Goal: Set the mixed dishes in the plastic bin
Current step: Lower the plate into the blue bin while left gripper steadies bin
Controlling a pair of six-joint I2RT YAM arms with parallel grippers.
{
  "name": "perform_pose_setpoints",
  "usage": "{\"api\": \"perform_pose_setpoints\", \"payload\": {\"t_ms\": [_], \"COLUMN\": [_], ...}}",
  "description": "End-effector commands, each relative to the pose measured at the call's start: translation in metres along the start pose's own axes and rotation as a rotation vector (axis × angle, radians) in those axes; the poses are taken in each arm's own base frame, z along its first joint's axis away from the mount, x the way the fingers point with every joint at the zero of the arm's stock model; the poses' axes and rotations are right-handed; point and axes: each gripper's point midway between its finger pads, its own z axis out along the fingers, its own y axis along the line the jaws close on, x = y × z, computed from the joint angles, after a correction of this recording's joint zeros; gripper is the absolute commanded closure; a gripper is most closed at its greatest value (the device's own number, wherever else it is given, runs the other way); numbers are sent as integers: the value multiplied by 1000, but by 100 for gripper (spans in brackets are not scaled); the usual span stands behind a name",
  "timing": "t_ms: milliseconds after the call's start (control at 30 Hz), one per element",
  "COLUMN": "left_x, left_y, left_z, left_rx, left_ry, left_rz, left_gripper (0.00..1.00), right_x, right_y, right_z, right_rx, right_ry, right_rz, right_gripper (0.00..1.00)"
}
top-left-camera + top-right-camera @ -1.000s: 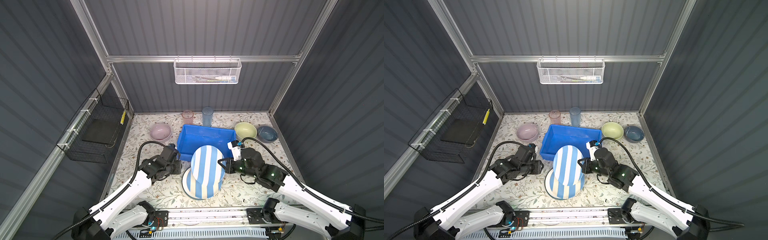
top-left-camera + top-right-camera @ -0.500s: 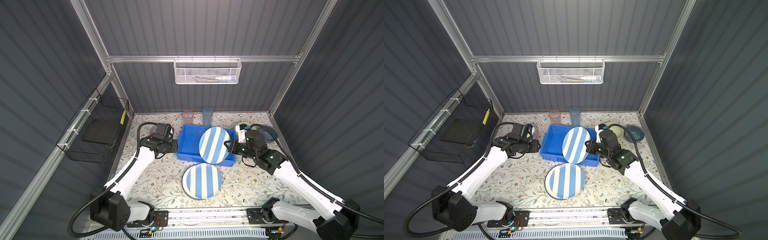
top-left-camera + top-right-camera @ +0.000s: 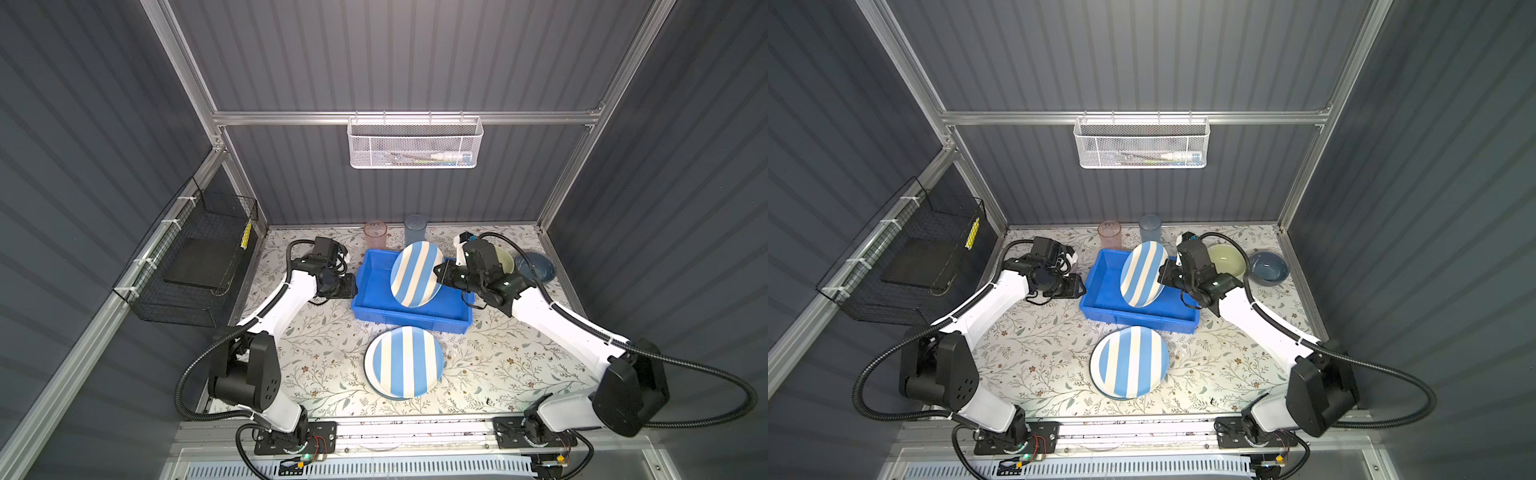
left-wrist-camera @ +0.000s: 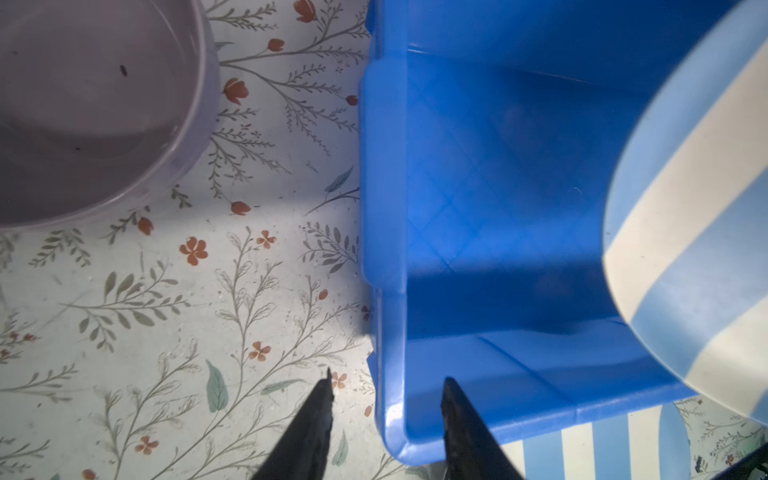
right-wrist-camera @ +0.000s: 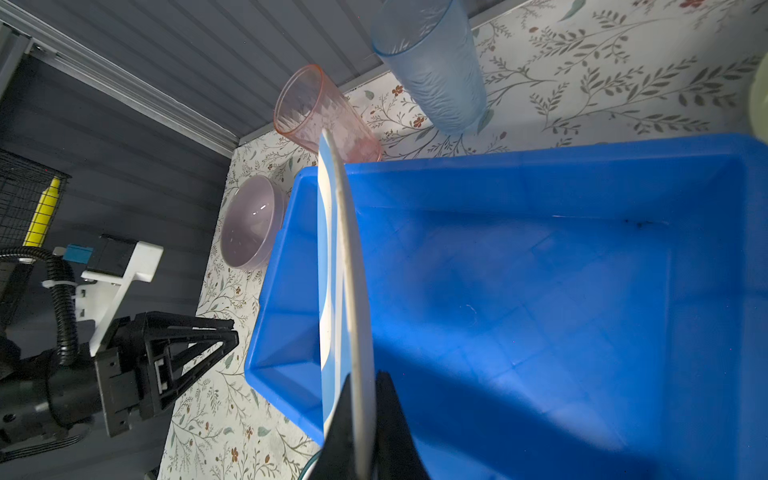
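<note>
Here's the left gripper, jaws standing apart and straddling the side wall of the plastic bin near one of its corners. One jaw is out over the floral worktop, a sliver of pattern showing between it and the rim, and the other is over the bin's blue floor with its diamond ribbing. A striped plate, blue and cream, tilts in over the bin, slightly blurred. Just beyond the bin's wall a second striped plate lies flat on the worktop. Apart from the bin sits the lilac bowl, upright.
</note>
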Motion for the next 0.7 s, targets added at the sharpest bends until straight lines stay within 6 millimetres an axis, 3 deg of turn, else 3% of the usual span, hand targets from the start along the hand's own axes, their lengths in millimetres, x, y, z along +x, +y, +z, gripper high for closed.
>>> {"api": "perform_pose_setpoints", "payload": {"t_ms": [0, 233, 367, 667], "left_x": [1, 6, 9, 13], "left_y": [-8, -3, -2, 1], "left_z": [5, 17, 21, 27], "left_rx": [60, 53, 51, 44], "left_ry": [39, 72, 105, 129], "left_rz": [27, 11, 11, 5], "left_gripper": [57, 60, 73, 74], "right_x": [-12, 9, 21, 35], "right_y": [16, 9, 6, 4], "right_z": [9, 47, 68, 100], "right_rx": [-72, -86, -98, -107], "right_ry": [-30, 55, 110, 172], "right_rz": [33, 63, 76, 110], "right_gripper": [100, 100, 100, 99]}}
